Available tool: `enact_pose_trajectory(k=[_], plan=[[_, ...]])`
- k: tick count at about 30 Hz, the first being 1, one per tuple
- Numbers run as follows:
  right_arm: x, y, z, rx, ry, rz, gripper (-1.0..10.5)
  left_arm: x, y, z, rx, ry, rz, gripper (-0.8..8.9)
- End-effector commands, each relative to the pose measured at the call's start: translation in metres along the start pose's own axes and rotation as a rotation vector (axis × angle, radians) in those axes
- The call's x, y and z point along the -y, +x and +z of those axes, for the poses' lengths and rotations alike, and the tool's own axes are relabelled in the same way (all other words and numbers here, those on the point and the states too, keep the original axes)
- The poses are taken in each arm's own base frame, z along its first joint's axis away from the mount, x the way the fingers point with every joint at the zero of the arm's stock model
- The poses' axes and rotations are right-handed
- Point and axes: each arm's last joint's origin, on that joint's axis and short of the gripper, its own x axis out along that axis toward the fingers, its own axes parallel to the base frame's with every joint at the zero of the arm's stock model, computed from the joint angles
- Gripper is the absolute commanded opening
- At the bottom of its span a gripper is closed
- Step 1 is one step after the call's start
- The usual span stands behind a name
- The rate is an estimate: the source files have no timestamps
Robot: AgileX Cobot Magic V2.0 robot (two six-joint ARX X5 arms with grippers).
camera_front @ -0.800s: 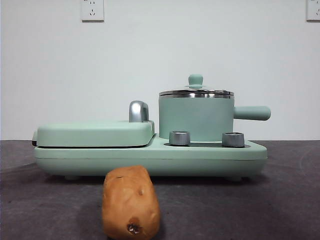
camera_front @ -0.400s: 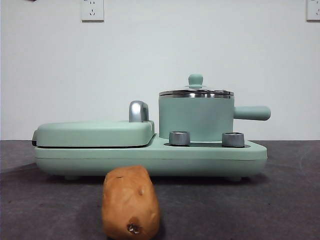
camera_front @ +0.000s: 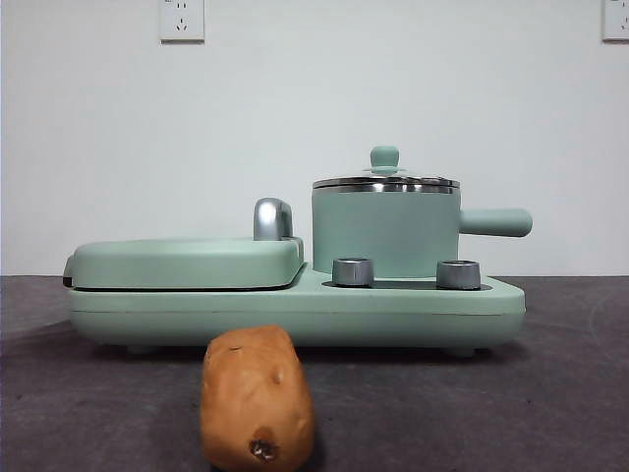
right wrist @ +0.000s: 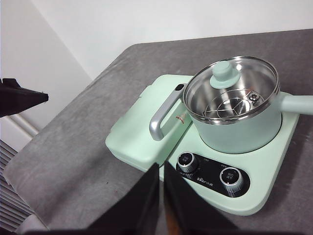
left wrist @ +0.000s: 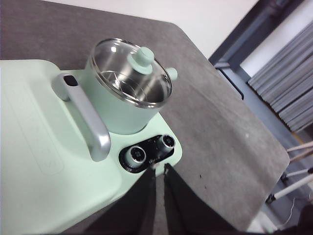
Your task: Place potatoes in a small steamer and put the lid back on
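Front view: we see the potato (camera_front: pixel 257 398) lying on the counter (camera_front: pixel 491 413), lower end cut off, before the small steamer (camera_front: pixel 385 232); the lid (camera_front: pixel 385 177) is on.
Left wrist view: left claw (left wrist: pixel 159 172) pressed together; potato hidden.
Right wrist view: right claw (right wrist: pixel 161 169) pressed together.
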Motion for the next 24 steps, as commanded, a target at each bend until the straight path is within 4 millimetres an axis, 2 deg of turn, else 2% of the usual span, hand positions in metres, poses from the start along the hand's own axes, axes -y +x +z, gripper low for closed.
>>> enact_pose_trajectory(k=[1,4,7,8,11,16,19,24], plan=[[-0.002,-0.001,0.004,0.012,-0.033,0.007,0.1,0.003,0.001,0.004,-0.003,0.057,-0.017,0.39],[-0.002,-0.001,0.004,0.012,-0.032,0.007,0.6,0.004,0.002,0.003,-0.013,0.052,-0.020,2.03],[-0.002,-0.001,0.003,0.002,-0.022,0.005,2.7,0.005,0.003,0.004,-0.011,0.048,-0.023,4.12],[-0.002,-0.001,0.002,-0.005,-0.015,0.004,3.5,0.005,0.003,0.004,-0.011,0.040,-0.022,4.35],[-0.001,-0.001,-0.001,-0.028,0.009,-0.003,5.1,0.004,0.009,0.006,-0.014,0.027,-0.029,4.37],[-0.001,-0.001,-0.003,-0.050,0.029,-0.007,5.4,0.003,0.031,0.021,-0.056,0.010,-0.049,4.37],[-0.001,-0.001,-0.004,-0.056,0.034,-0.008,5.4,0.007,0.053,0.038,-0.087,0.030,-0.080,4.37],[-0.001,-0.001,-0.005,-0.059,0.041,-0.009,5.4,0.020,0.103,0.072,-0.120,0.116,-0.066,4.37]])
